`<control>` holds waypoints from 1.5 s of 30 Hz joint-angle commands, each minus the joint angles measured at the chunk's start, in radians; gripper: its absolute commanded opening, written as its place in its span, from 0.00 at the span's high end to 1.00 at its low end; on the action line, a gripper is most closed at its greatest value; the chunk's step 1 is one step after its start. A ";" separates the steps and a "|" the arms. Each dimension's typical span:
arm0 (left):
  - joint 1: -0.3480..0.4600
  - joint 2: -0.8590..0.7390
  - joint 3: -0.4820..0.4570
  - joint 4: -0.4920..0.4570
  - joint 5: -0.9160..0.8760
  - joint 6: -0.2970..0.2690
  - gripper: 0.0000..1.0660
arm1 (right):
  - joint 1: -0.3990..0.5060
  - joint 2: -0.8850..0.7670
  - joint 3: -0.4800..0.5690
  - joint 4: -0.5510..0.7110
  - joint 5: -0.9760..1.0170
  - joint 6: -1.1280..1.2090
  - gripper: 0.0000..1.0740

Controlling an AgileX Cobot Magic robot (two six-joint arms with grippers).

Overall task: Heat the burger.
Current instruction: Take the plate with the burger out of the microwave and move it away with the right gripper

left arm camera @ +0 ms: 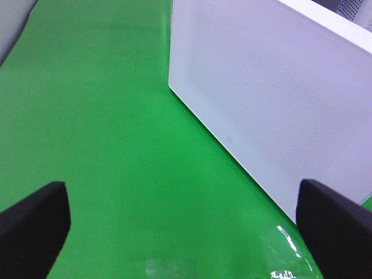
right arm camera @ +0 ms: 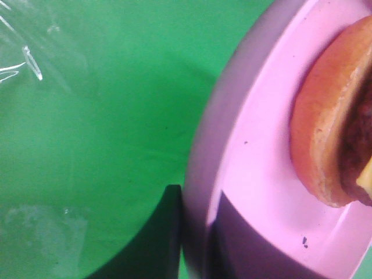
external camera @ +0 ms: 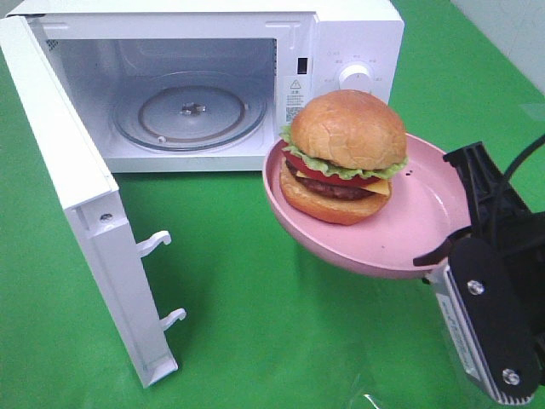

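The burger [external camera: 345,158], with a golden bun, lettuce, tomato, cheese and a dark patty, sits on a pink plate [external camera: 426,221]. My right gripper [external camera: 443,251] is shut on the plate's near right rim and holds it in the air, slightly tilted, in front of the microwave's control panel. The right wrist view shows the plate rim [right arm camera: 232,145] pinched between the dark fingers [right arm camera: 163,244], with the burger [right arm camera: 319,133] close by. My left gripper [left arm camera: 186,226] is open with nothing between its fingers, above the green cloth. It does not show in the exterior high view.
The white microwave [external camera: 341,34] stands at the back, its cavity open and the glass turntable [external camera: 189,111] bare. Its door [external camera: 77,213] swings out to the left front. The left wrist view shows the door's outer face [left arm camera: 273,99]. Green cloth [external camera: 255,324] covers the table.
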 commanded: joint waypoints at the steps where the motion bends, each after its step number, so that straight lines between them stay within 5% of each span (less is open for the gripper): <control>1: 0.002 -0.005 0.002 0.001 -0.010 0.001 0.08 | -0.002 -0.058 0.008 -0.041 -0.011 0.061 1.00; 13: 0.002 -0.005 0.002 0.001 -0.010 0.001 0.08 | -0.002 -0.200 0.038 -0.232 0.248 0.442 1.00; 45: 0.002 -0.005 0.002 0.001 -0.010 0.001 0.08 | -0.002 -0.199 0.046 -0.670 0.611 1.300 1.00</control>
